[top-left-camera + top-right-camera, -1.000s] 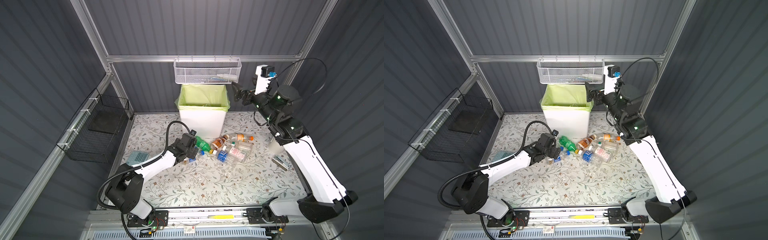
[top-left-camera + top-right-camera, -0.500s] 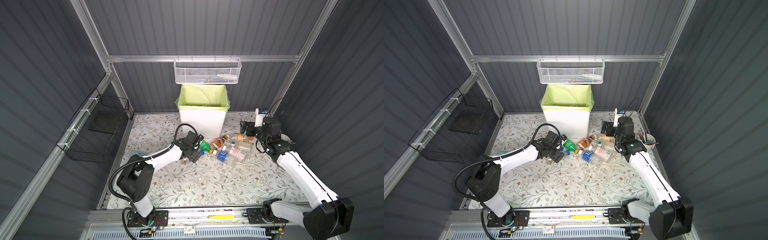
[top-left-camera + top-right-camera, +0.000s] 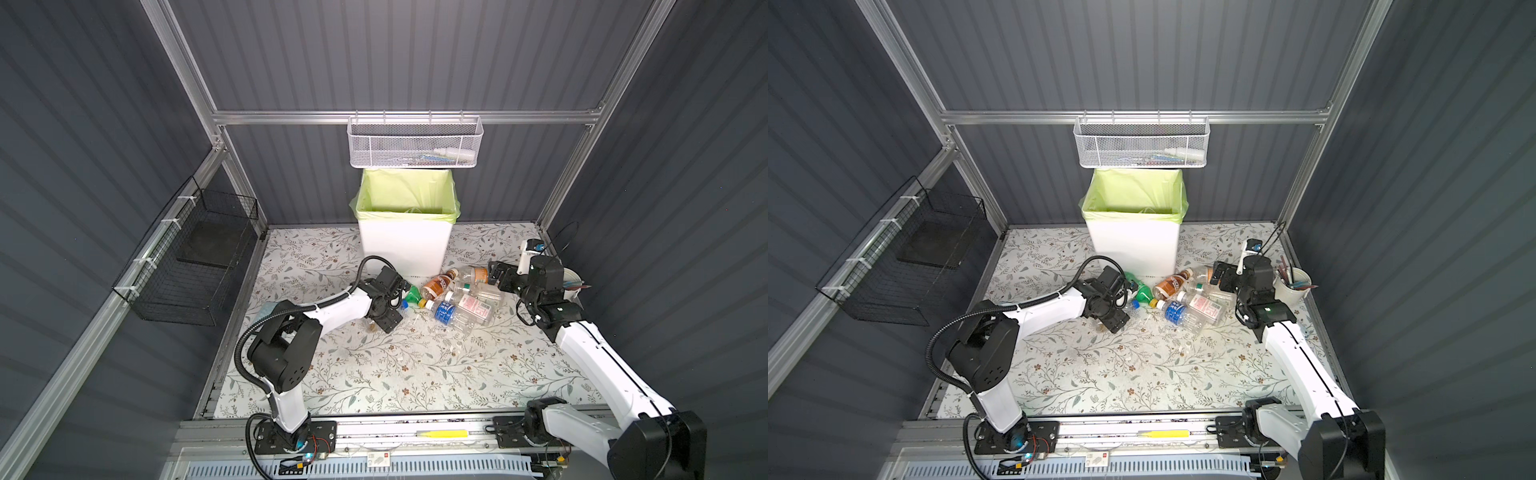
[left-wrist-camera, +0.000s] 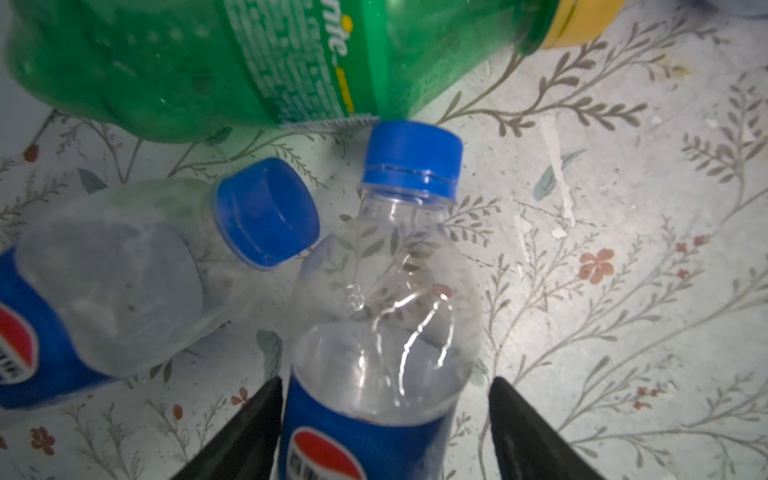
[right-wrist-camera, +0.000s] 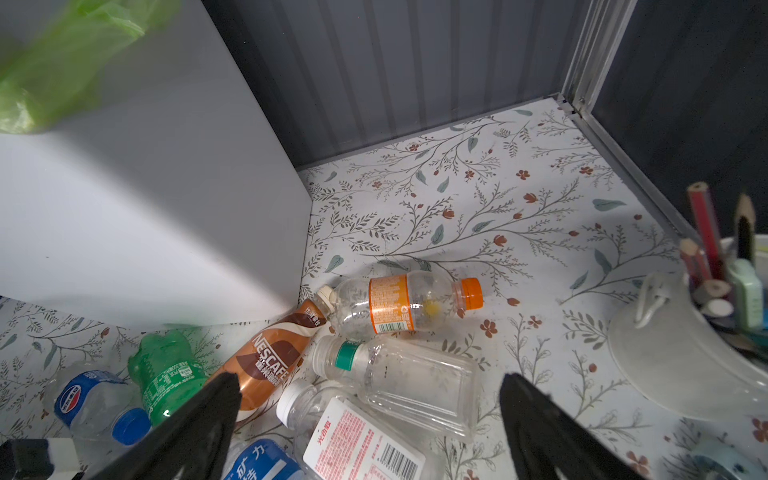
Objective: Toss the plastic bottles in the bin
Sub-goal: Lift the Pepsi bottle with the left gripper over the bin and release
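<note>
Several plastic bottles lie in a pile on the floral floor in front of the bin (image 3: 405,249) (image 3: 1133,245). My left gripper (image 4: 385,382) (image 3: 397,302) straddles a clear blue-capped Pepsi bottle (image 4: 386,291). One finger touches its label and the other stands a little off, so the gripper is open. Beside it lie a second Pepsi bottle (image 4: 124,270) and a green bottle (image 4: 208,62). My right gripper (image 5: 370,381) (image 3: 498,275) hangs wide open over a clear square bottle (image 5: 407,378), near an amber Nescafe bottle (image 5: 270,357) and an orange-labelled bottle (image 5: 399,303).
A white cup of pens (image 5: 685,353) (image 3: 1291,286) stands just right of my right gripper. A white mesh basket (image 3: 415,145) hangs above the bin. A black wire basket (image 3: 195,266) is on the left wall. A pale blue calculator (image 3: 266,309) peeks from under my left arm.
My right arm has dropped from beside the bin's rim to the bottle pile, still open. My left gripper has pushed further in and narrowed around the Pepsi bottle.
</note>
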{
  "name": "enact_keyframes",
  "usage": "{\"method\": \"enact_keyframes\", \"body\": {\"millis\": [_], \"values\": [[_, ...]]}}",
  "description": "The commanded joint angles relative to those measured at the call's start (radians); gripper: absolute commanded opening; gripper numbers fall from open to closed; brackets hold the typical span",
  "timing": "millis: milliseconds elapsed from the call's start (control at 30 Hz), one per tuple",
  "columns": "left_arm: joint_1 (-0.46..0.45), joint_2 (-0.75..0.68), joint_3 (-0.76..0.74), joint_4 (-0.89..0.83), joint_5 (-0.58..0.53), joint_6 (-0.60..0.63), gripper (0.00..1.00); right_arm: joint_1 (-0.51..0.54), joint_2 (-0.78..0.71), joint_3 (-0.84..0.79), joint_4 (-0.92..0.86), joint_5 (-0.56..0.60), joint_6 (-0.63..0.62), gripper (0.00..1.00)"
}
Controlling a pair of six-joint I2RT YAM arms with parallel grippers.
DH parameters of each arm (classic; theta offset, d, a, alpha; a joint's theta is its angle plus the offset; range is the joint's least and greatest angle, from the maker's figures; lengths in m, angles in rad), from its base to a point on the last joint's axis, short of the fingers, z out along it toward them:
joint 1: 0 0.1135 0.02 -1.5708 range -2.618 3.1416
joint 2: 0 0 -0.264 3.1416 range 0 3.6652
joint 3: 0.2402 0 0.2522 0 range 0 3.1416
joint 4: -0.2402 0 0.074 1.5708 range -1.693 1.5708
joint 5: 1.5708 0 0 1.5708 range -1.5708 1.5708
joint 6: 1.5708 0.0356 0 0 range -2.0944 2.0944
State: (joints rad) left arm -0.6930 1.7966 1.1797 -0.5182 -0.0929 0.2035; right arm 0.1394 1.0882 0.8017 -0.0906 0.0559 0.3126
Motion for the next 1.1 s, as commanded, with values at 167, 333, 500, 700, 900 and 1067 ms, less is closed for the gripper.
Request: {"method": "enact_keyframes", "body": {"millis": [167, 333, 500, 700, 900, 1067], "values": [[-0.005, 0.014, 0.040, -0.049, 0.030, 0.008, 0.62, -0.018, -0.001, -0.021, 0.047, -0.027, 0.034, 0.99], [-0.007, -0.044, 0.035, -0.039, 0.079, 0.008, 0.47, -0.027, -0.008, -0.019, 0.049, -0.034, 0.036, 0.99], [-0.008, -0.223, 0.038, -0.010, 0.130, 0.008, 0.44, -0.037, -0.017, -0.014, 0.048, -0.039, 0.036, 0.99], [-0.008, -0.508, 0.154, 0.108, 0.064, 0.042, 0.44, -0.044, -0.029, 0.000, 0.052, -0.045, 0.036, 0.99], [-0.007, -0.667, 0.199, 0.635, -0.038, 0.121, 0.48, -0.046, -0.049, 0.010, 0.054, -0.052, 0.039, 0.99], [0.009, -0.458, 0.451, 0.729, -0.044, 0.149, 0.48, -0.046, -0.074, 0.008, 0.049, -0.056, 0.039, 0.99]]}}
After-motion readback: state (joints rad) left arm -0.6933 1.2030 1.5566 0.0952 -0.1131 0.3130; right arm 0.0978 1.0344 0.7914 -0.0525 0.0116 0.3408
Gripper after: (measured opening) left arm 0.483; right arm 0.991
